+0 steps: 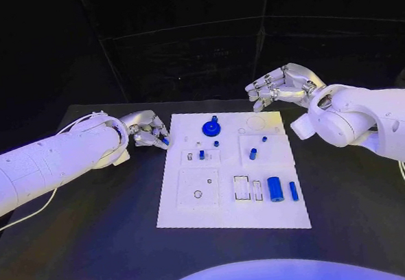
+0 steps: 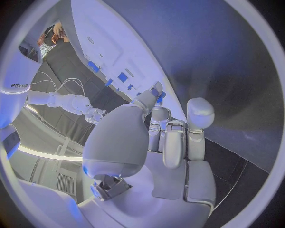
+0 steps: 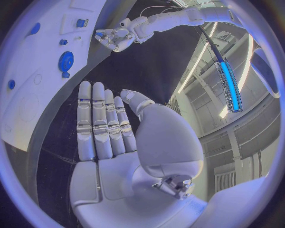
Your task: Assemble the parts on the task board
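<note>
I see my left hand point(image 1: 148, 134) pinching a small blue part point(image 1: 163, 139) at the task board's point(image 1: 233, 212) left edge; my right hand point(image 1: 277, 86) hangs released beyond its far corner.

Black table point(image 1: 96, 250), dark paneled wall point(image 1: 251, 44) behind, blue strip light point(image 3: 228, 85) overhead.

**R wrist cam: our right hand flat, holding nothing**

Our right hand point(image 3: 107, 128) lies w/ fingers straight and together, nothing in it, off the task board point(image 3: 35, 71). On the board we see a blue gear point(image 3: 66, 61). Our left hand point(image 3: 114, 39) hovers beyond, fingers curled.
</note>
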You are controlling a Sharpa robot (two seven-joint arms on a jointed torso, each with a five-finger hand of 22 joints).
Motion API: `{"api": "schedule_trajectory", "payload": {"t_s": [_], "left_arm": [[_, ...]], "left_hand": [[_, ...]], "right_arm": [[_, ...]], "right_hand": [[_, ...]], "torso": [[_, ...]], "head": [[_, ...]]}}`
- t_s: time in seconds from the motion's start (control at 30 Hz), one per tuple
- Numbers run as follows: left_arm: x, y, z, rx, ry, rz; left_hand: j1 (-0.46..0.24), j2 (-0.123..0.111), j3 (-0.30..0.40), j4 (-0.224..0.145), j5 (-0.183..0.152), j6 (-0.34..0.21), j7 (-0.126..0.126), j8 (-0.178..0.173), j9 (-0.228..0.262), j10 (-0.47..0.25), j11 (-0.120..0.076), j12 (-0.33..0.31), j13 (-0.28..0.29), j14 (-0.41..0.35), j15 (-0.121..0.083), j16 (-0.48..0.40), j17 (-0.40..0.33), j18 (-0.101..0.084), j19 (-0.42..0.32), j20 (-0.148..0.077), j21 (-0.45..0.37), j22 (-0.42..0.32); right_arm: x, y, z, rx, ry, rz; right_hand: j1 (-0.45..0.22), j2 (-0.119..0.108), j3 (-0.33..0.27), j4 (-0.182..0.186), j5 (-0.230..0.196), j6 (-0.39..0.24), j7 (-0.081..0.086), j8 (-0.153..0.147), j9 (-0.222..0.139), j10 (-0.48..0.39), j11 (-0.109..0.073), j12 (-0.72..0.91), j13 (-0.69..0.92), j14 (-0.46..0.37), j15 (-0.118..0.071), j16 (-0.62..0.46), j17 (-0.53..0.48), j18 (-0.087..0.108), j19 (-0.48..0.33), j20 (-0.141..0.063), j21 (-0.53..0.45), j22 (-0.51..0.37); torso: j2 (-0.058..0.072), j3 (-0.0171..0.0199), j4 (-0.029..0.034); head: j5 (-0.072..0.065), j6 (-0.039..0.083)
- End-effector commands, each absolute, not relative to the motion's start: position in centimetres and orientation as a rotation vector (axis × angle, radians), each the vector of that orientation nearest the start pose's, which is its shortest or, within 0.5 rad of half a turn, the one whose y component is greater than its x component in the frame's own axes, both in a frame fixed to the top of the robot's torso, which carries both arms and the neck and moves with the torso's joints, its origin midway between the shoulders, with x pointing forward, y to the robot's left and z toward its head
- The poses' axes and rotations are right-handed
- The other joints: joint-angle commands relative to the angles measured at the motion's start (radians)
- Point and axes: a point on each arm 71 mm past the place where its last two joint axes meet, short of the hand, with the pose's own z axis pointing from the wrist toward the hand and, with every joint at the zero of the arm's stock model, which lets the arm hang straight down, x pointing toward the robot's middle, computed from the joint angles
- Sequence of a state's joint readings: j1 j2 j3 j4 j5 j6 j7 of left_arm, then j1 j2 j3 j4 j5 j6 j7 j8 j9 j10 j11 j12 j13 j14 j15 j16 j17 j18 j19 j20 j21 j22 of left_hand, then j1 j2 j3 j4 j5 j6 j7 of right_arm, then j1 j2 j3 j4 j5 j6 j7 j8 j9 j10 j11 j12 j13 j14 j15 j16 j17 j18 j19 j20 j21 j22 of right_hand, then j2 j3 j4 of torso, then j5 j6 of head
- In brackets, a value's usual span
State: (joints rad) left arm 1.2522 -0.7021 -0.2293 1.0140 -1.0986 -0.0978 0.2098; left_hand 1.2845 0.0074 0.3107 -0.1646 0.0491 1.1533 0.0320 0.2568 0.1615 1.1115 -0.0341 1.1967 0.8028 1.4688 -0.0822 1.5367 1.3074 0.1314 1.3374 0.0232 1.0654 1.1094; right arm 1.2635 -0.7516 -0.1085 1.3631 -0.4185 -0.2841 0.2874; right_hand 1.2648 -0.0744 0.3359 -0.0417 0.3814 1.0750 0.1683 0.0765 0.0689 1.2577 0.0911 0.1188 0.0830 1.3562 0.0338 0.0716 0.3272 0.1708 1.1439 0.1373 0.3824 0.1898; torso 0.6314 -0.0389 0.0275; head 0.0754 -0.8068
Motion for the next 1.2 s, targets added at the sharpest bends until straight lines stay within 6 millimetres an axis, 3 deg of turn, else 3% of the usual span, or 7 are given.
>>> {"api": "schedule_trajectory", "payload": {"t_s": [0.03, 0.33, 0.63, 1.2], "left_arm": [[54.5, 27.8, -24.0, -0.052, 1.854, -0.734], [54.5, 27.2, -23.6, -0.052, 1.822, -0.759], [55.2, 25.3, -23.8, -0.037, 1.834, -0.774], [56.1, 23.0, -24.9, -0.037, 1.901, -0.756]], "left_hand": [[0.001, 0.010, -0.005, -0.001, -0.002, 0.019, 0.014, 0.001, 0.001, 0.005, 0.000, 0.003, 0.001, 0.071, -0.006, 0.004, 0.185, -0.010, 0.010, 0.000, 0.002, 0.001], [0.002, 0.010, -0.005, -0.002, -0.002, 0.018, 0.014, 0.002, 0.001, 0.005, 0.000, 0.002, -0.001, 0.073, -0.007, 0.005, 0.188, -0.011, 0.013, 0.000, 0.007, 0.006], [0.003, 0.010, -0.004, -0.003, -0.002, 0.018, 0.015, 0.002, 0.000, 0.001, 0.001, -0.002, -0.008, 0.074, -0.007, 0.006, 0.191, -0.012, 0.015, -0.001, 0.011, 0.009], [0.002, 0.008, -0.006, -0.003, -0.002, 0.013, 0.016, 0.001, -0.001, -0.007, 0.003, -0.010, -0.021, 0.074, -0.006, 0.006, 0.190, -0.013, 0.017, -0.002, 0.013, 0.011]], "right_arm": [[51.8, -20.1, -17.9, 0.646, 1.603, 1.322], [51.9, -20.1, -17.9, 0.646, 1.603, 1.322], [51.9, -19.7, -18.0, 0.642, 1.605, 1.328], [51.9, -19.3, -18.0, 0.638, 1.608, 1.335]], "right_hand": [[-0.001, 0.012, 0.008, 0.000, 0.005, -0.006, 0.003, -0.005, 0.000, -0.003, 0.006, -0.002, -0.002, 0.005, 0.003, -0.005, -0.001, 0.012, 0.006, 0.000, -0.006, -0.002], [-0.001, 0.012, 0.008, 0.000, 0.005, -0.006, 0.003, -0.005, 0.000, -0.003, 0.006, -0.002, -0.002, 0.005, 0.003, -0.005, -0.001, 0.012, 0.006, 0.000, -0.006, -0.002], [-0.001, 0.012, 0.008, 0.000, 0.005, -0.006, 0.003, -0.005, 0.000, -0.003, 0.006, -0.002, -0.002, 0.005, 0.003, -0.005, -0.001, 0.012, 0.006, 0.000, -0.006, -0.002], [-0.002, 0.013, 0.009, 0.001, 0.003, -0.007, 0.004, -0.005, 0.000, -0.004, 0.006, -0.002, -0.002, 0.005, 0.003, -0.005, -0.002, 0.011, 0.006, 0.000, -0.007, -0.003]], "torso": [[0.000, 0.0001, -0.0008], [0.000, 0.0006, -0.0017], [0.001, 0.0007, -0.0022], [0.000, 0.0010, -0.0009]], "head": [[-0.001, -0.001], [-0.004, -0.002], [-0.003, 0.002], [-0.007, 0.003]]}}
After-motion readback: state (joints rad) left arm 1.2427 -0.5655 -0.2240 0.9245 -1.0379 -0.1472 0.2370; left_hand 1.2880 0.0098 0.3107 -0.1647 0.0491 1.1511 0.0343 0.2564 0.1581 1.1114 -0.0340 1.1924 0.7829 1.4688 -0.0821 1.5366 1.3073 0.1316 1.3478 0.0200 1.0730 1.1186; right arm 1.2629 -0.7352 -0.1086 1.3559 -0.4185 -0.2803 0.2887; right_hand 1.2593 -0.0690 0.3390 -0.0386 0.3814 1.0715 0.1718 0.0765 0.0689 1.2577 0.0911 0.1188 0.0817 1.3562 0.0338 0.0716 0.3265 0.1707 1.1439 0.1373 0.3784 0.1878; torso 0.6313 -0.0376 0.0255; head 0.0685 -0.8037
